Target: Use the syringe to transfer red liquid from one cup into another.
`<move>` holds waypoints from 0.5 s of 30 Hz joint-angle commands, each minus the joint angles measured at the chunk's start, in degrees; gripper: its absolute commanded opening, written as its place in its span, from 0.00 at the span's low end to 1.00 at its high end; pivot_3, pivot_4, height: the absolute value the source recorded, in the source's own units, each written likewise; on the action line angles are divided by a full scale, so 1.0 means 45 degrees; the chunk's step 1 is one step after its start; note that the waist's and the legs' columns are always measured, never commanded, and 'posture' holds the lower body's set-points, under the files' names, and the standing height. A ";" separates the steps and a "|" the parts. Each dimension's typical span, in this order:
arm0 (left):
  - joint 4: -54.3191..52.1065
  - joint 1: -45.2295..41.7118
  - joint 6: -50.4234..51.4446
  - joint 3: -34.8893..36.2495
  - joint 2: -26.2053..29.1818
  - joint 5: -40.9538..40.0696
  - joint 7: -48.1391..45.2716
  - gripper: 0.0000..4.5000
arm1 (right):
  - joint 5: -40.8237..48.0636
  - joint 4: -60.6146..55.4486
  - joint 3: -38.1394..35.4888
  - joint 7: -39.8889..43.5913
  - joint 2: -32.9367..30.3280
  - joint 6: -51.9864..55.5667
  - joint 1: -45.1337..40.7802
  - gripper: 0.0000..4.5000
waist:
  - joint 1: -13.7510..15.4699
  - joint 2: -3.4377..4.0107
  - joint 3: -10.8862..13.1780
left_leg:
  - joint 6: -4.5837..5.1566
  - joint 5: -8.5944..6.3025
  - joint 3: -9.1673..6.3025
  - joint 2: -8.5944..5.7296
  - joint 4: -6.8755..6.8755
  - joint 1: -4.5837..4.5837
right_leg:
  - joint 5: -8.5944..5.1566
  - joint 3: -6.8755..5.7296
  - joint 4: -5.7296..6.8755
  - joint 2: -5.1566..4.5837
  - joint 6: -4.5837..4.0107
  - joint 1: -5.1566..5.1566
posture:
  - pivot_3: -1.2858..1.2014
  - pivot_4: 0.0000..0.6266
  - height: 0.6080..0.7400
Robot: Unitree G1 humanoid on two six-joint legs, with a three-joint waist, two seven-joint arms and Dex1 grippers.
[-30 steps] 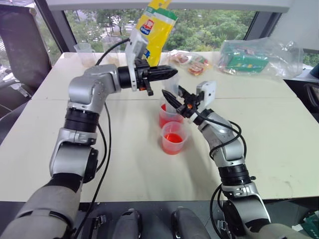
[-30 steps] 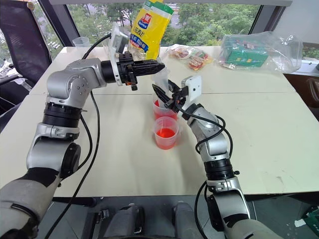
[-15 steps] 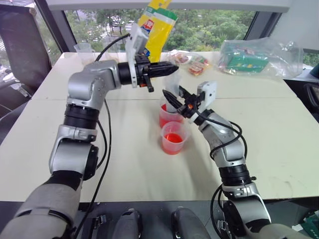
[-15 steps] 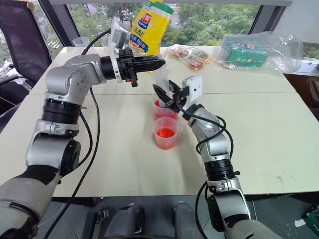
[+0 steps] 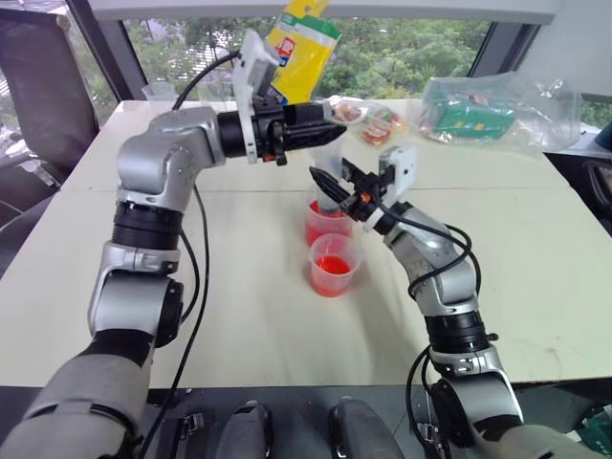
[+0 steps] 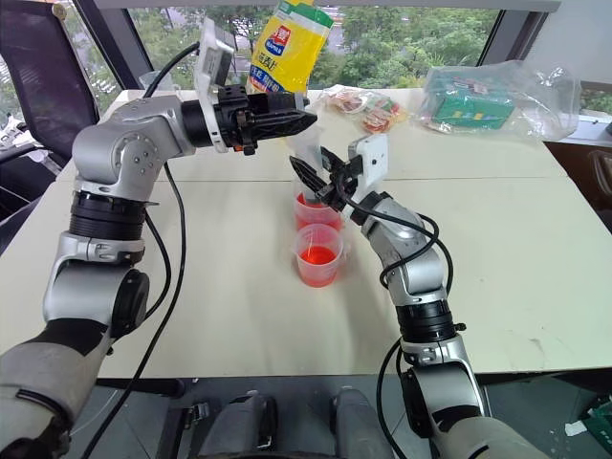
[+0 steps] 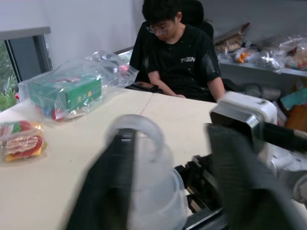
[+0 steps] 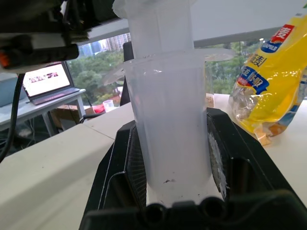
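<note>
- Clamped around the barrel of the syringe [image 8: 168,115], my right gripper [image 5: 337,185] holds it upright over the far cup [image 5: 325,222], its black fingers [image 8: 122,163] pressing the clear tube from both sides.
- Reaching in level from my left, my left gripper [image 5: 320,127] sits at the top of the syringe, where the plunger's ring [image 7: 139,136] rises between its fingers [image 7: 108,187].
- Those left fingers stand spread, one on each side of the ring; I cannot tell whether either one touches it.
- Red liquid [image 5: 332,267] lies in the near cup [image 5: 334,264], which stands just in front of the far cup, and the far cup holds red liquid too.
- Both cups rest on the pale table [image 5: 535,239], between my two arms.
- Behind them stand a yellow bag [image 6: 284,48], snack packets [image 6: 368,110] and a clear bag with a green box [image 6: 488,100].
- Across the table sits a person in a black shirt [image 7: 180,57].
</note>
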 commanded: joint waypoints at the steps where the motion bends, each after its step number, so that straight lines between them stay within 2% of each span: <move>1: -0.0925 0.0282 0.0197 0.0396 0.0554 -0.0300 -0.0219 0.99 | 0.0260 -0.0503 -0.0244 0.0073 -0.0158 -0.0043 -0.0517 0.30 | -0.0003 0.0000 0.0000 | 0.0000 0.0000 0.0000 0.0000 0.0000 0.0000 | 0.0000 0.0001 0.0000 0.0000 0.0000 0.0000 | 0.52 0.24 1.00; 10: -0.2061 0.1179 0.1220 0.1143 0.1915 -0.0976 0.0076 1.00 | 0.0724 -0.0569 -0.0689 0.0173 -0.0576 0.0301 -0.1297 0.30 | 0.0000 0.0000 0.0000 | 0.0001 0.0000 0.0000 0.0000 0.0000 0.0000 | 0.0000 0.0001 0.0004 -0.0002 0.0000 -0.0003 | 0.52 0.24 1.00; 15: -0.2281 0.1299 0.1458 0.1434 0.2471 -0.1134 0.0240 1.00 | 0.2857 -0.2458 -0.1325 0.0719 -0.1273 0.2468 -0.1545 0.30 | 0.0036 0.0000 0.0000 | 0.0001 -0.0001 -0.0002 0.0000 0.0000 -0.0003 | 0.0000 0.0000 0.0003 -0.0008 0.0000 -0.0003 | 0.52 0.24 1.00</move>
